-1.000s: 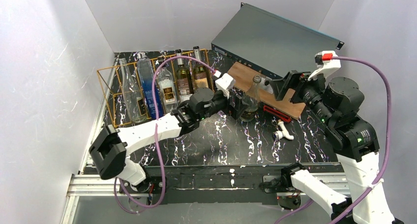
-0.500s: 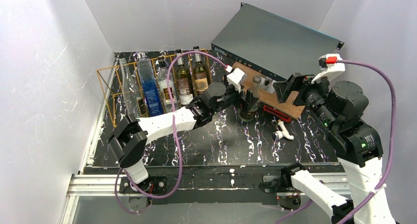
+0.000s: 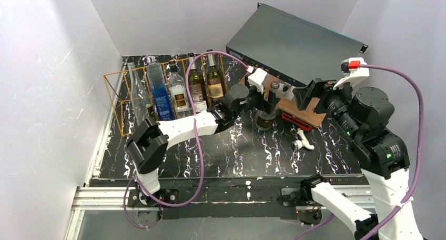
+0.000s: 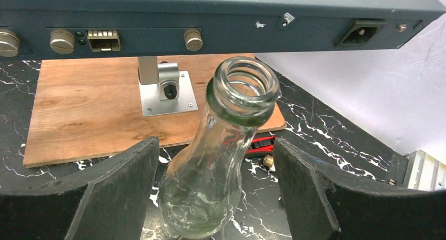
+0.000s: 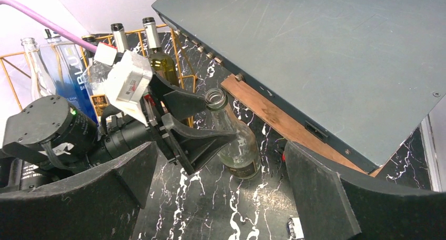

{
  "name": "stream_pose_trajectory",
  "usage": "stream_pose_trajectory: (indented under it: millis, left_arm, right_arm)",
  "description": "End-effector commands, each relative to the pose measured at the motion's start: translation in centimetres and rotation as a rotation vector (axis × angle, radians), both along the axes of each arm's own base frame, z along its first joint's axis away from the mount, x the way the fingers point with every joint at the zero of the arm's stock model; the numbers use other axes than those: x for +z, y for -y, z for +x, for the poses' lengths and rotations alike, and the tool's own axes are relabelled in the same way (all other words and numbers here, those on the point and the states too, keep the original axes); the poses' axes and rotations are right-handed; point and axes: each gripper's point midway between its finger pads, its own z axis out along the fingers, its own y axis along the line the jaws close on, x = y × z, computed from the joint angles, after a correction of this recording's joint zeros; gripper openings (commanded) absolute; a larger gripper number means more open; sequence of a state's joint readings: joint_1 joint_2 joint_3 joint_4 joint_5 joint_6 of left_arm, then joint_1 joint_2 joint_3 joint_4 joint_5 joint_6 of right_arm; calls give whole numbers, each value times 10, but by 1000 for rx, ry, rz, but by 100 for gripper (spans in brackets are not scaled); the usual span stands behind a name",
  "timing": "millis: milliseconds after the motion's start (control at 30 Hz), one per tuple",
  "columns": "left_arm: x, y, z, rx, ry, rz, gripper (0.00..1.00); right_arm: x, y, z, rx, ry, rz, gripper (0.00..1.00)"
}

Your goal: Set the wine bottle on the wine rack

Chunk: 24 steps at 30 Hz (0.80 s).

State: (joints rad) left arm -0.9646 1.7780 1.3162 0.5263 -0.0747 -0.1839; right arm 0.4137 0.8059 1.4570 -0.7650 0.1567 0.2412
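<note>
**A:** How does the left hand (image 4: 213,169) stand?

**B:** It is open and grips nothing. Its jaws sit either side of the wine bottle (image 4: 231,113), high on the glass, near the neck. In the wrist view, bare bench (image 3: 236,150) shows between the glass and the jaw on the right. On the other side the gap is very slim, and I can't tell whether it touches.

**A:** And the bottle's axis?

**B:** It is upright, mouth up, and it stands on the bench just in front of the wooden board (image 4: 89,108). The jaws face each other across the axis, so I'd judge that closing them is all the next move needs.

**A:** What about the right hand (image 5: 220,161)?

**B:** It is open too, and empty. It hangs above the bottle's far side, well apart from it, so the left hand is clearly the nearer.

**A:** Where is the wine rack (image 3: 112,104)?

**B:** It is off to the left along the back of the bench, well apart from the bottle, with other bottles (image 3: 197,87) already leaning in its bays. The carry would go leftward, past the arm's own forearm. I can't make out which bay is free.
</note>
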Motion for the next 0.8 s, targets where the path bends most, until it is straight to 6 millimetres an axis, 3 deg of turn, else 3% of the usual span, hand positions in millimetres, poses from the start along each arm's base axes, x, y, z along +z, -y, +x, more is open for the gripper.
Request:
stream_pose_trajectory:
  millis: [0, 400, 667, 767]
  left_arm:
    - [26, 3, 9, 35, 55, -39, 75]
    - [17, 8, 18, 53, 57, -8, 57]
    - [12, 14, 20, 45, 52, 2, 57]
    - [11, 15, 20, 42, 52, 6, 49]
  right_arm:
    - [12, 5, -1, -16, 39, -1, 100]
    - [8, 5, 1, -19, 33, -9, 100]
    - [9, 6, 0, -23, 34, -11, 100]
    - [10, 7, -1, -24, 35, -11, 100]
